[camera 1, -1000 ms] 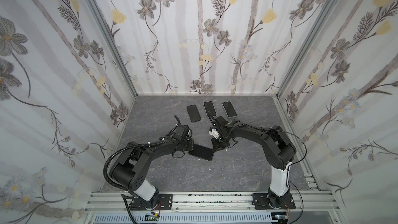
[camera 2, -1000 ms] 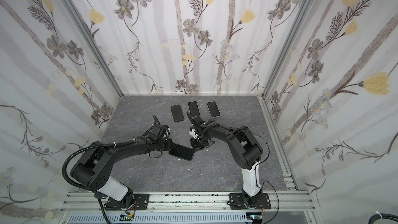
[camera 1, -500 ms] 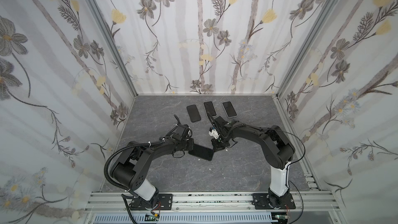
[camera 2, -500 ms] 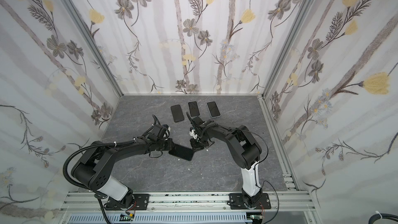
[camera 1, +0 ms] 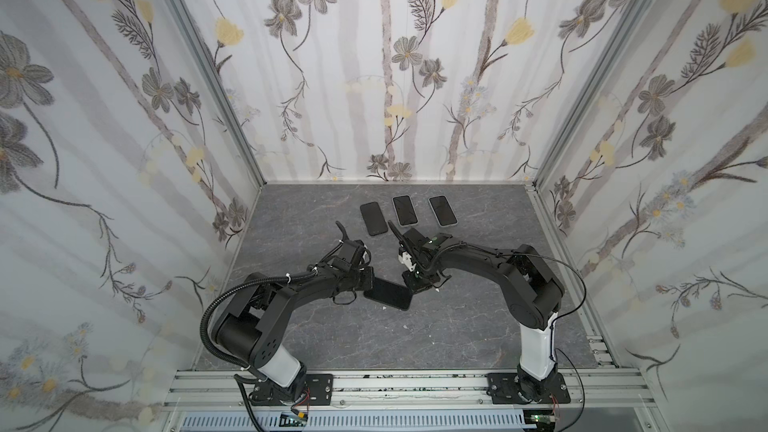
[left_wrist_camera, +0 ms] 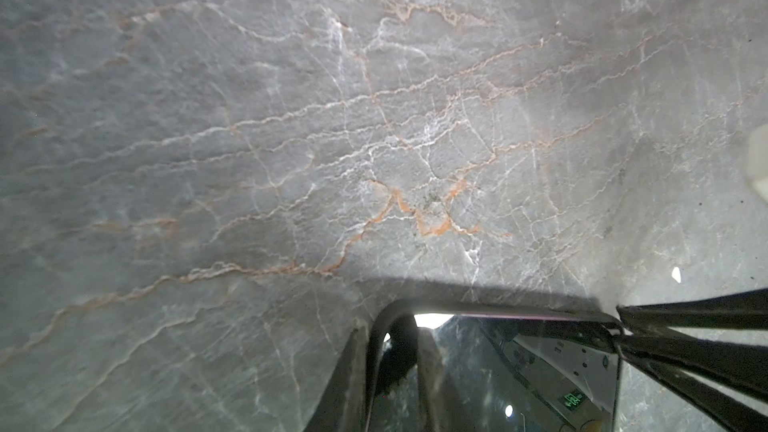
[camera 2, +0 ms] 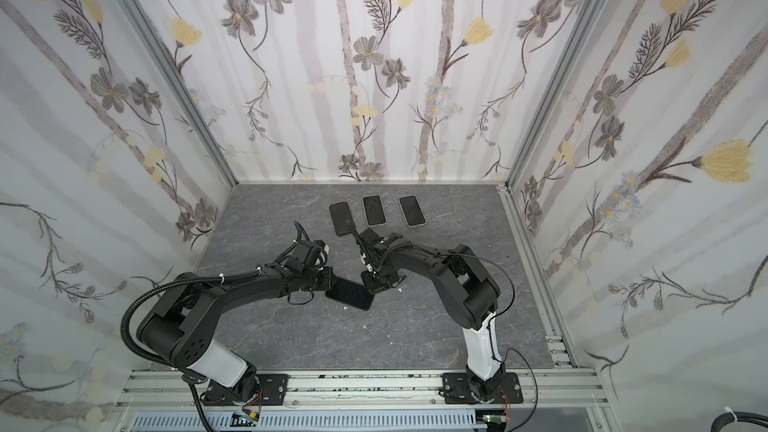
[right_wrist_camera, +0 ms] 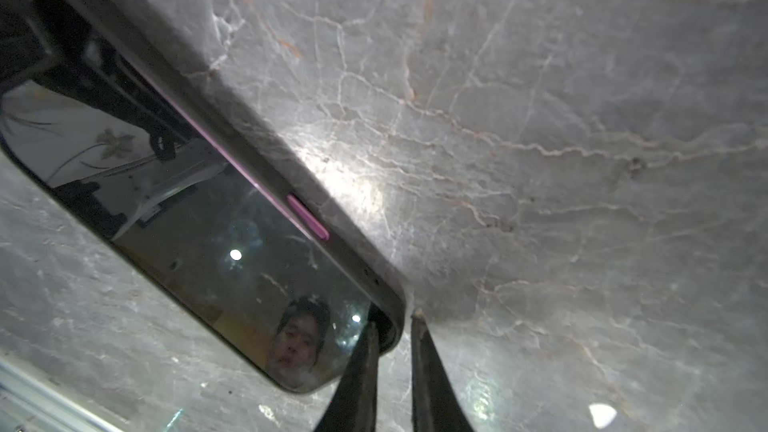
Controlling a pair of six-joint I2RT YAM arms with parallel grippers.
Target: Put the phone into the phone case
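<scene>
Grey marbled table (camera 1: 457,326) carried a row of three phones (camera 1: 405,210), flat near its far edge. Left gripper (camera 1: 369,282) was clamped on one end of the phone (camera 1: 388,293), near table centre and well forward of that row. Right gripper (right_wrist_camera: 394,324) sat at the opposite corner, its fingers (right_wrist_camera: 357,367) slightly apart and straddling it. Screen was black and glossy, full of reflections. A grey-brown phone case (right_wrist_camera: 266,160) rimmed it. Pink edge and side button (right_wrist_camera: 307,218) showed inside.

No legible text, small green sign (left_wrist_camera: 573,400) reflected on phone (left_wrist_camera: 478,384) glass, characters unreadable
</scene>
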